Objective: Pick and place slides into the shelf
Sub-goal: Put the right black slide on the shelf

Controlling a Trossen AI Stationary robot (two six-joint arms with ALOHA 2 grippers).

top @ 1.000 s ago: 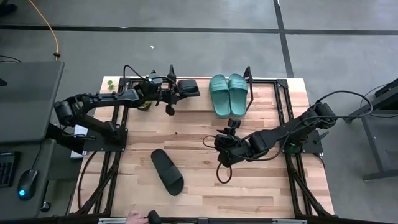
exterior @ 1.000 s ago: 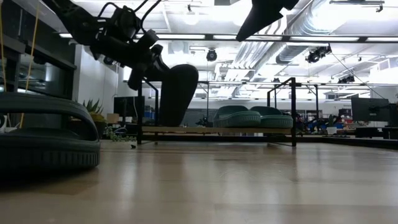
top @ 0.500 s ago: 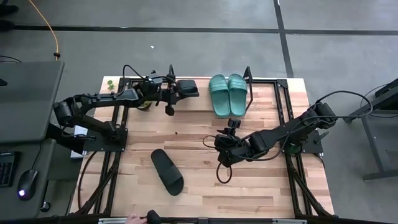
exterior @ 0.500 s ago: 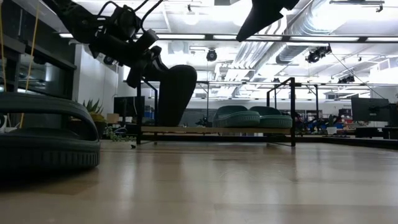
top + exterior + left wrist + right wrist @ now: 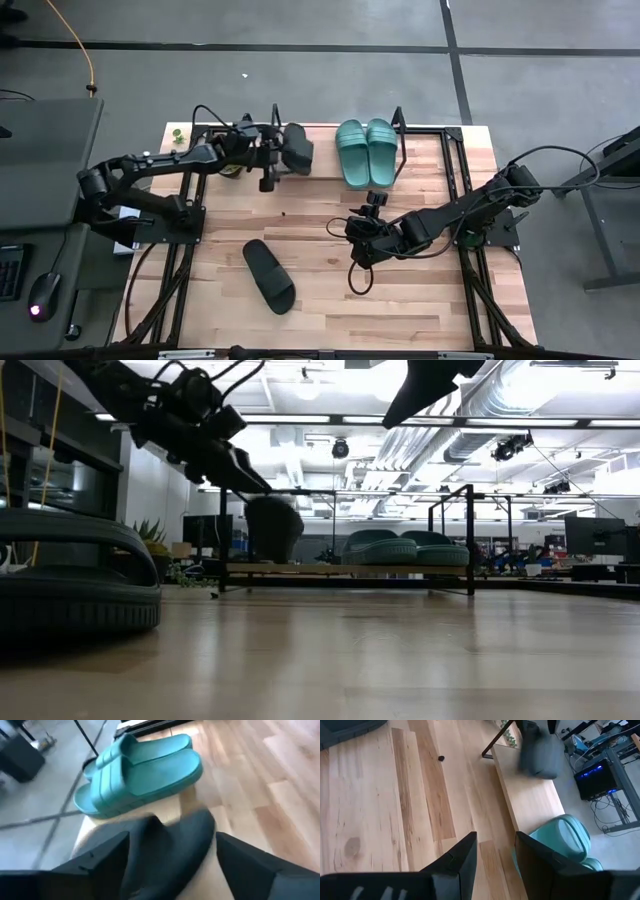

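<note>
High view: left gripper (image 5: 272,158) over the shelf (image 5: 325,170) at its left end, letting go of a black slide (image 5: 297,148). Teal pair (image 5: 366,151) sits at the shelf's right end, bare board between them. Second black slide (image 5: 269,275) lies alone on the table (image 5: 420,300), open wood around it. Right gripper (image 5: 358,252) hovers mid-table.

Low view: released slide (image 5: 273,528) just above the shelf board (image 5: 350,569), inside the left wire frame.

Left wrist: fingers (image 5: 95,860) flank the black slide (image 5: 172,847), teal pair (image 5: 137,772) just beyond.

Right wrist: fingers (image 5: 452,862) apart, nothing between them.
</note>
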